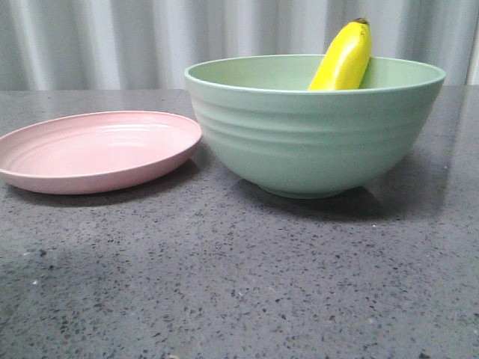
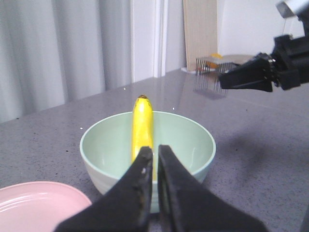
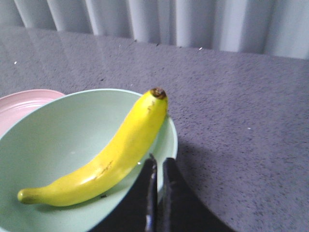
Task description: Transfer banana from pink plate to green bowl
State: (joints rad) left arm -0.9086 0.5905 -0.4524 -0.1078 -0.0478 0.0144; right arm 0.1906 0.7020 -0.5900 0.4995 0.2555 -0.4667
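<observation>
The yellow banana [image 1: 344,60] lies inside the mint-green bowl [image 1: 314,142], leaning on the far right wall with its dark tip above the rim. The pink plate [image 1: 97,149] is empty, just left of the bowl. Neither gripper shows in the front view. In the left wrist view my left gripper [image 2: 155,152] is shut and empty, held above the bowl's [image 2: 101,145] near rim, in line with the banana [image 2: 142,125]. In the right wrist view my right gripper [image 3: 158,162] is shut and empty, just over the bowl's rim [image 3: 171,140] beside the banana [image 3: 111,159].
The dark speckled table [image 1: 239,284] stretches in front of plate and bowl. A grey curtain [image 1: 112,37] hangs behind. The right arm [image 2: 270,72] shows in the left wrist view, above the table beyond the bowl. The plate also shows in the wrist views [image 2: 34,203] [image 3: 19,104].
</observation>
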